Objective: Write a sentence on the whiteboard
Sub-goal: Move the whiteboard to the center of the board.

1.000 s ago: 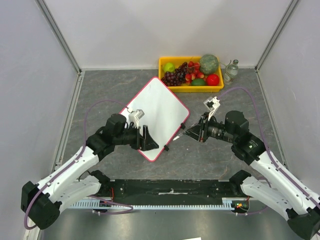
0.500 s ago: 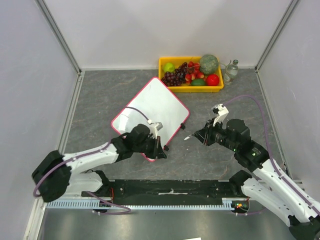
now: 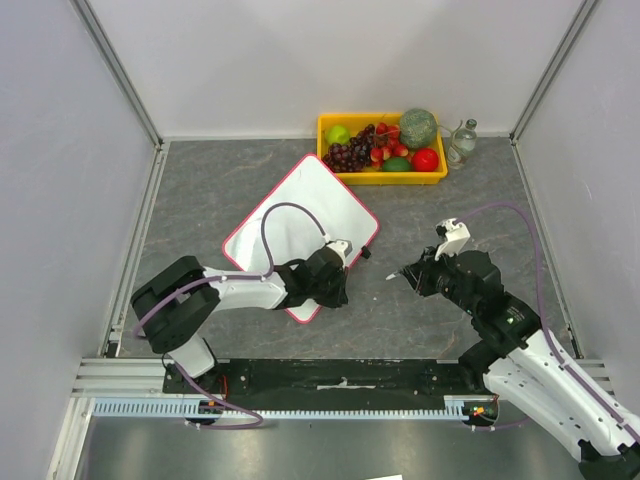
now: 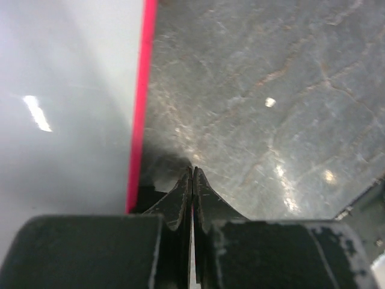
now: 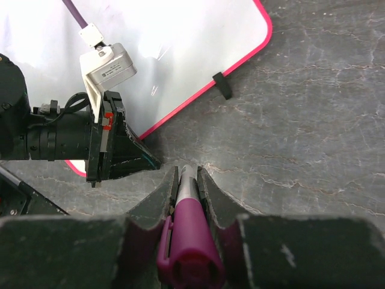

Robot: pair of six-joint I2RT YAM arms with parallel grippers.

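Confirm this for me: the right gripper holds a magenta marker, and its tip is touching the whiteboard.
Not quite. The right gripper does hold a magenta marker, but its tip is over the grey table, clear of the whiteboard. The right wrist view shows it.

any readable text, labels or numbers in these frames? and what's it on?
Legible text: none.
whiteboard: no writing visible in any view.
Label on the left wrist camera housing: print too small to read.
magenta marker: no print visible on the barrel.
glass bottle: too small to tell if it carries a label.
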